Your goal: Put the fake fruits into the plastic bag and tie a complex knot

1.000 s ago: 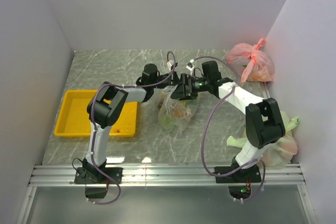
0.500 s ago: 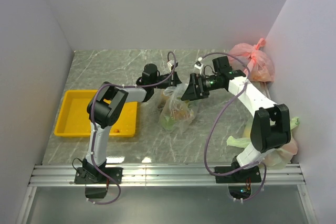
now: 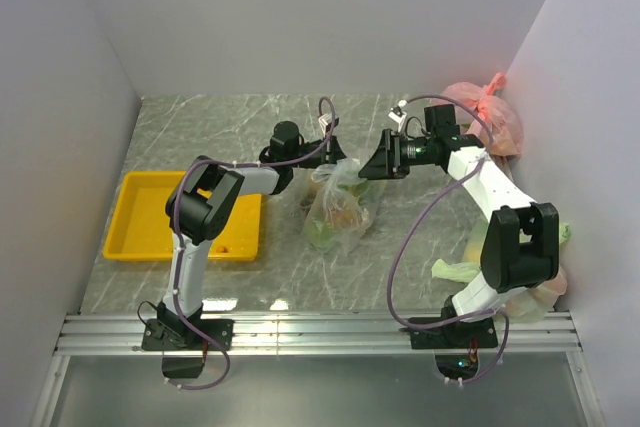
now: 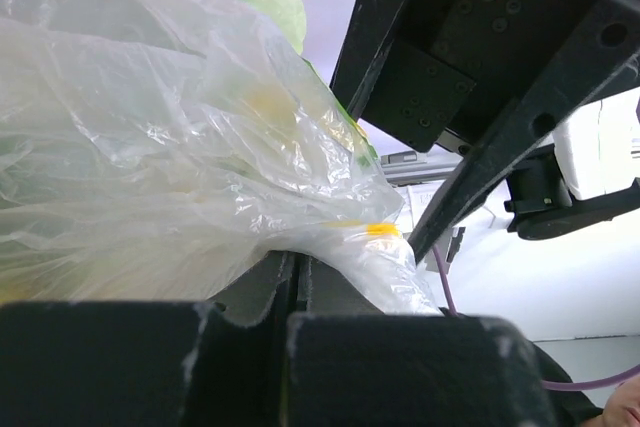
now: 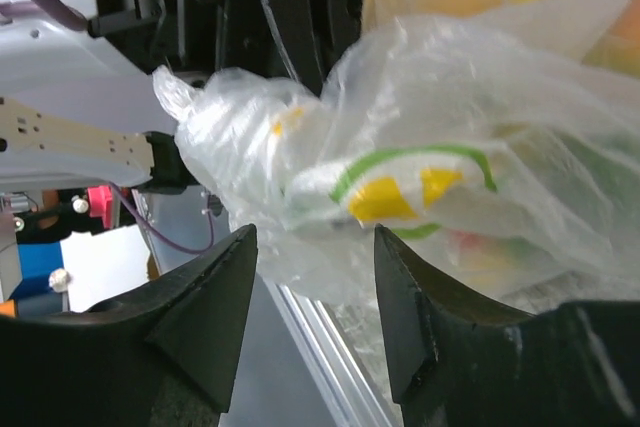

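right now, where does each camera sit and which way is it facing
top external: above and behind the bases, looking down at the table; left arm and right arm show, plastic bag between them.
left wrist: on the left arm, looking along the left gripper, shut on the bag's film.
right wrist: looking past the open right gripper at a bunched end of the bag.
shared: all three see the plastic bag.

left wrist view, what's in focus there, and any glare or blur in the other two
Left wrist: the plastic bag film is crisp, the left gripper dark and soft. Right wrist: the right gripper is soft and shadowed, the film sharper. Top external: even light, glare on the metal rail.
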Available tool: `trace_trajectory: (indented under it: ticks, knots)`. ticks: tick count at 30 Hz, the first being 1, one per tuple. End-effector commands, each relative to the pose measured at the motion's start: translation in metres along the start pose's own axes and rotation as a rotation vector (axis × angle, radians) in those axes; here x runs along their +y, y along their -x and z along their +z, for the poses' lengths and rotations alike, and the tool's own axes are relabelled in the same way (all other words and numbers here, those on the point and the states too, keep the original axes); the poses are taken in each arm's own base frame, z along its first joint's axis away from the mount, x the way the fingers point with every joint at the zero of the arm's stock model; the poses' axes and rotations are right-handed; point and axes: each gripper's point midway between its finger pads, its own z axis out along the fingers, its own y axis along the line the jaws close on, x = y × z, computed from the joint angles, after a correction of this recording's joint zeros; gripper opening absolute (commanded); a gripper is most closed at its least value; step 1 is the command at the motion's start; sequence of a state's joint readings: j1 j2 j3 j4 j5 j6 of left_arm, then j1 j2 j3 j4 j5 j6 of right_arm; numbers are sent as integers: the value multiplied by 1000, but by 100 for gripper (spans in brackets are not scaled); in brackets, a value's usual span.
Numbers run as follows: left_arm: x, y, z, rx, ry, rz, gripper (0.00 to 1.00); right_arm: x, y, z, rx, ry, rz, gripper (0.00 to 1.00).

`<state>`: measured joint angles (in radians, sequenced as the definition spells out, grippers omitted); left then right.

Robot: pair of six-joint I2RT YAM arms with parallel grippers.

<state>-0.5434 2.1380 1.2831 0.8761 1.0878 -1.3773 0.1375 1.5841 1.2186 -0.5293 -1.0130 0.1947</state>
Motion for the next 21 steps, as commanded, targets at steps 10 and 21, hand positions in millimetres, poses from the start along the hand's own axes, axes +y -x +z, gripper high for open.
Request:
trace_trajectory:
  ticks: [10,21]
  knots:
    - [-29,-3,7,16,-71,89,0,19,-6,53,25,94,-6,53]
    - [-25,-29,18,138,-79,102,0,43,-1,72,68,224,-72,73]
